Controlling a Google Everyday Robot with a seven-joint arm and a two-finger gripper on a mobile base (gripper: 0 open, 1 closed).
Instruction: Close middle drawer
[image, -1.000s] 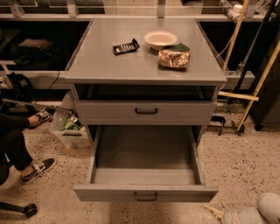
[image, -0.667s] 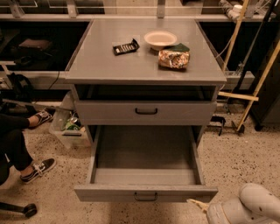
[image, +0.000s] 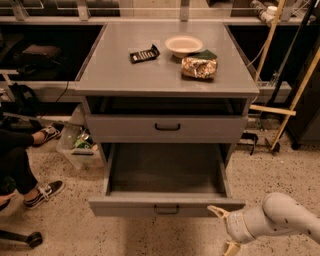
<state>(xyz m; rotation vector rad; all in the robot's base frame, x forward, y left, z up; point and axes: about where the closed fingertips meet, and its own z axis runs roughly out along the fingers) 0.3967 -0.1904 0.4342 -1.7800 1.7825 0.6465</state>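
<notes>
Speckled floor (image: 280, 170), grey cabinet (image: 165, 75) at centre. Cabinet top: pale bowl (image: 184, 45), crinkled snack bag (image: 200, 66), dark packet (image: 144, 54). Upper drawer (image: 167, 127): pushed in. Middle drawer (image: 166, 205): pushed in a little, still mostly out, tray bare, small black handle on front panel. Gripper (image: 223, 229): lower right, on a pale arm (image: 280, 217), fingers spread apart, upper fingertip just beside the front panel's right end; contact cannot be told. Left edge: seated person's sneakers (image: 45, 189), plastic bin (image: 75, 145)
</notes>
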